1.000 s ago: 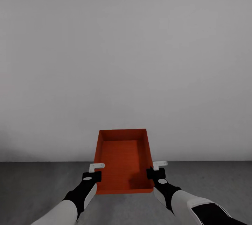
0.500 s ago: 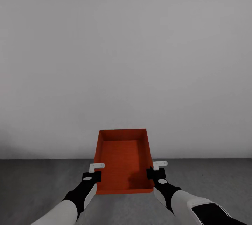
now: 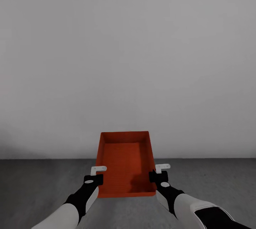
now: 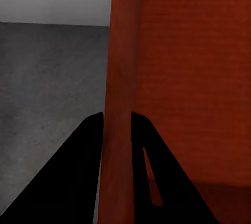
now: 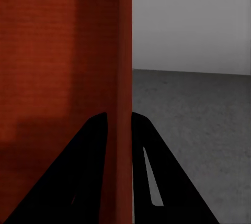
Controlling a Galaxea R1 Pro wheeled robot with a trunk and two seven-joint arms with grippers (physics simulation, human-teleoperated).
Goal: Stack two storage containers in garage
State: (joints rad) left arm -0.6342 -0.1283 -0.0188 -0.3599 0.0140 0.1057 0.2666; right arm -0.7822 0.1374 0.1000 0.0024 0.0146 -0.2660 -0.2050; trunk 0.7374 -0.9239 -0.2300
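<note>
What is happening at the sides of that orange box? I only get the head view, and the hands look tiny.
Observer: In the left wrist view, the left gripper has the storage container's thin side wall between its two fingers.
Operator: And the other hand?
Observer: The right gripper pinches the opposite wall the same way.
Operator: What's beneath the box?
Observer: Rough dark grey floor runs to a plain pale wall.
</note>
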